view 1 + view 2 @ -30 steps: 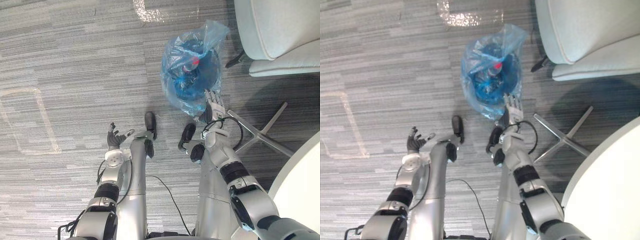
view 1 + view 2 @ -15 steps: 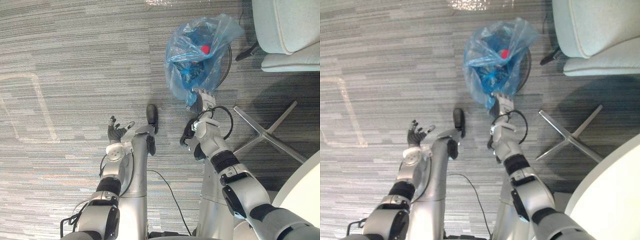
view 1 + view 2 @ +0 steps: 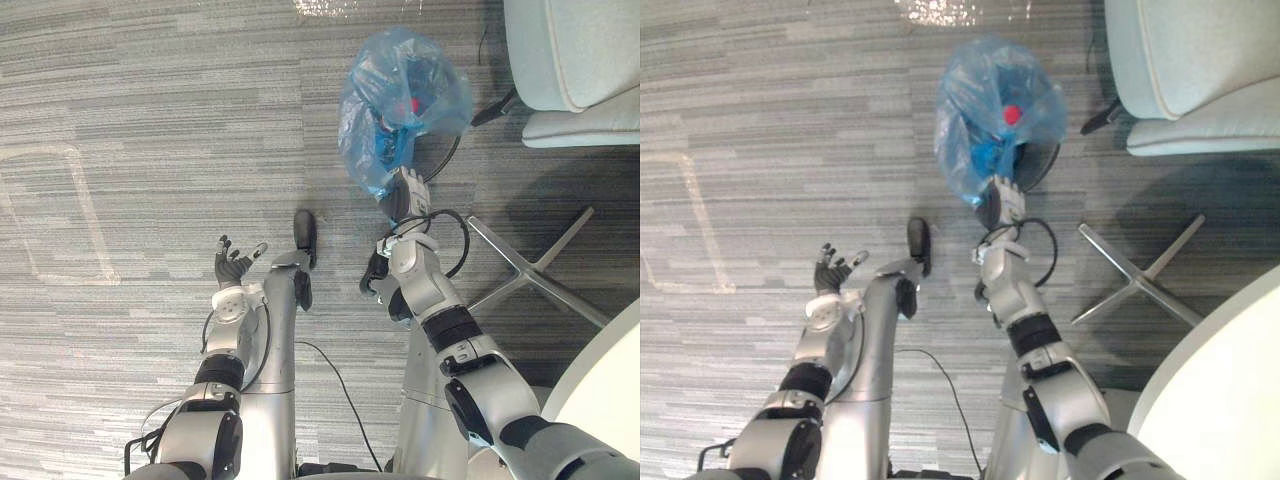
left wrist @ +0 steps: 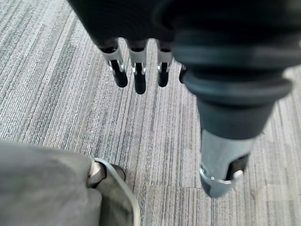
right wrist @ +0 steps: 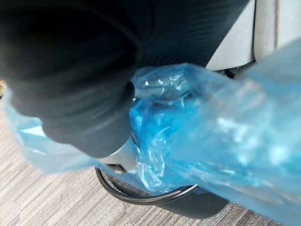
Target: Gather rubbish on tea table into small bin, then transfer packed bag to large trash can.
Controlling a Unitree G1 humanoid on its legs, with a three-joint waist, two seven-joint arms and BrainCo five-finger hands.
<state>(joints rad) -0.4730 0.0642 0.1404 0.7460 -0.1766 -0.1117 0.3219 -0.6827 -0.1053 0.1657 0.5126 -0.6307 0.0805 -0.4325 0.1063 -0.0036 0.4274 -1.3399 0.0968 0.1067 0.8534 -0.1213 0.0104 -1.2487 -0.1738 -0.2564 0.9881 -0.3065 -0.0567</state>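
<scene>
A blue plastic bag (image 3: 400, 105) holding rubbish, with something red (image 3: 1011, 114) inside, sits in a small black mesh bin (image 5: 155, 197) on the carpet ahead of me. My right hand (image 3: 405, 190) is at the bag's near edge with its fingers curled into the plastic, and the film is bunched around the hand (image 5: 89, 94) in the right wrist view. The bag's mouth is drawn together over the bin. My left hand (image 3: 232, 268) hangs over bare carpet at the lower left, fingers (image 4: 136, 70) straight and holding nothing.
A white armchair (image 3: 580, 60) stands at the upper right, close behind the bin. Metal table legs (image 3: 530, 265) spread on the floor to the right of my right arm. A white table edge (image 3: 610, 380) shows at the lower right. Pale tape marks (image 3: 60, 215) lie on the carpet at left.
My right hand has curled its fingers shut on the bag's near edge. The bag's open mouth has drawn together and stands higher. The left hand has stayed put.
</scene>
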